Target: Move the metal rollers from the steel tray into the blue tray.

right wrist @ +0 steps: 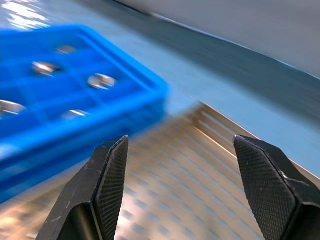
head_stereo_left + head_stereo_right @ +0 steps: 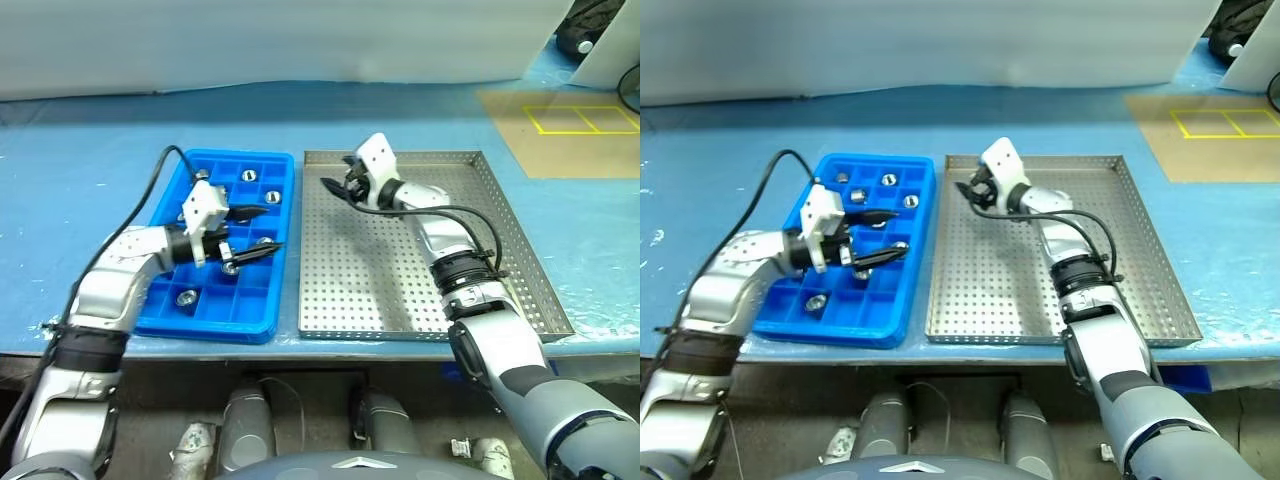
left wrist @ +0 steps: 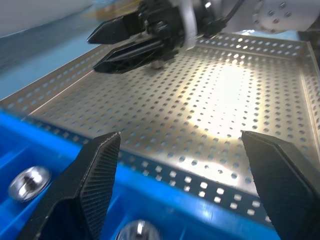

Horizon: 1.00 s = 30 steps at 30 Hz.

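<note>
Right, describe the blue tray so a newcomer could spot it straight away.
On the light blue table top two trays lie side by side. The blue tray is the one on the robot's left, under the left gripper. Unlike the wider perforated steel tray, it is bright blue plastic, gridded into small square compartments, several holding metal rollers.

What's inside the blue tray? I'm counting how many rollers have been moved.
Several metal rollers sit singly in blue tray compartments; the left gripper covers some cells.
</note>
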Each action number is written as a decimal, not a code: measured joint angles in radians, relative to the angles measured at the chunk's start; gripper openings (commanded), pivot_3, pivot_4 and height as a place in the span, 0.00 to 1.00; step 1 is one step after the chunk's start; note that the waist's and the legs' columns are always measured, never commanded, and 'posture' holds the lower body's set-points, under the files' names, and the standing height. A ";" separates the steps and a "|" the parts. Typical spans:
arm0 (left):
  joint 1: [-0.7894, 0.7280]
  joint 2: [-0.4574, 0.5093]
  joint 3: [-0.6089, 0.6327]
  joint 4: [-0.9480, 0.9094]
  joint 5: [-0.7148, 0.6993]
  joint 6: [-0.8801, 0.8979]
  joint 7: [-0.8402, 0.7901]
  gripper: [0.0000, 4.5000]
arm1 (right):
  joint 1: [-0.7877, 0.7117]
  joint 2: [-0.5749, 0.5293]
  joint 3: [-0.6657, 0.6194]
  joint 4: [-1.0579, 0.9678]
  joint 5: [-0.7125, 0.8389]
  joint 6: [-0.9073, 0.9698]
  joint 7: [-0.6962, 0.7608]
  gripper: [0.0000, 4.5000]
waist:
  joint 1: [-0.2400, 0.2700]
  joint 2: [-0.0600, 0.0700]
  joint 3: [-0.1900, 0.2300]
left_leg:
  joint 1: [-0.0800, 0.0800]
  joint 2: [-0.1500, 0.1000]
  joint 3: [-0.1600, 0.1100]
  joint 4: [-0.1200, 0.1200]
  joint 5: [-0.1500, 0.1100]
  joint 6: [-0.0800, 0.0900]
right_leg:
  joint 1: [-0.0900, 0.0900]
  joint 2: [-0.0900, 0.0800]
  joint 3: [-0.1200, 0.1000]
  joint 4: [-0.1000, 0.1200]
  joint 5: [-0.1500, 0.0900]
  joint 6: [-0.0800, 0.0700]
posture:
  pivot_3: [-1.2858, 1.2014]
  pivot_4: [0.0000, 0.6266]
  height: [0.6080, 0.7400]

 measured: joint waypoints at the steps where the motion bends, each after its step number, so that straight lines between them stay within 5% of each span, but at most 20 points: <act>1: -0.013 -0.008 -0.005 0.016 0.004 -0.009 -0.006 0.91 | 0.005 -0.009 -0.008 0.010 -0.006 -0.001 -0.027 0.76 | -0.005 0.000 0.000 | 0.000 0.000 0.000 0.000 0.000 0.000 | 0.000 0.000 0.000 0.000 0.000 0.000 | 0.42 0.24 1.00; 9: -0.068 -0.090 -0.047 0.121 0.043 -0.061 -0.032 0.91 | 0.051 -0.056 -0.043 0.095 -0.040 -0.038 -0.185 0.76 | -0.056 0.000 0.000 | 0.000 0.000 0.000 0.001 -0.002 0.003 | 0.000 0.001 0.001 0.000 0.000 0.000 | 0.41 0.24 1.00; 30: -0.091 -0.159 -0.077 0.178 0.080 -0.086 -0.063 0.91 | -0.014 -0.054 -0.090 0.416 -0.030 -0.147 -0.294 0.76 | -0.053 0.000 0.000 | 0.000 0.001 0.001 0.011 -0.006 0.009 | 0.003 0.000 0.001 0.001 0.000 0.000 | 0.42 0.24 1.00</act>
